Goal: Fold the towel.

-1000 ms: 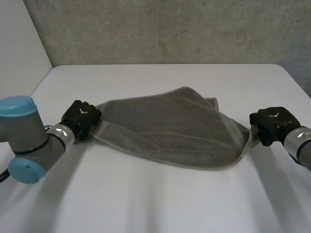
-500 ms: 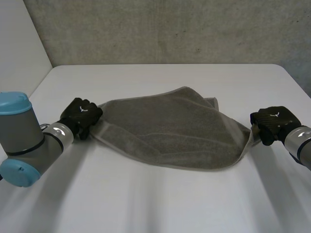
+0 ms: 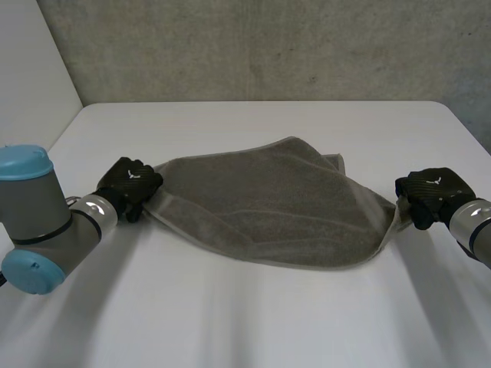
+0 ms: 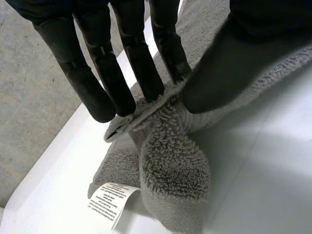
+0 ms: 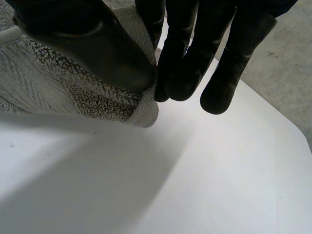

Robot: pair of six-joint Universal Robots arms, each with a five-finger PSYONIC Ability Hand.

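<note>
A grey towel point(image 3: 276, 203) lies spread and slightly bunched across the middle of the white table point(image 3: 253, 322). My left hand point(image 3: 130, 182) is at the towel's left corner. In the left wrist view its thumb point(image 4: 229, 63) and straight fingers point(image 4: 134, 58) pinch the towel's edge point(image 4: 161, 141), and a white care label point(image 4: 113, 199) lies beyond the fingertips. My right hand point(image 3: 428, 193) is at the towel's right corner. In the right wrist view its thumb point(image 5: 92, 44) presses the towel's corner point(image 5: 73, 97) against the fingers point(image 5: 187, 53).
The table's far edge meets a grey concrete wall point(image 3: 268, 46). A white panel point(image 3: 31, 61) stands at the far left. Bare table surface lies in front of the towel and behind it.
My left hand's fingers have closed onto the towel's left corner. The left arm shifted slightly. The right hand and the towel have stayed in place.
</note>
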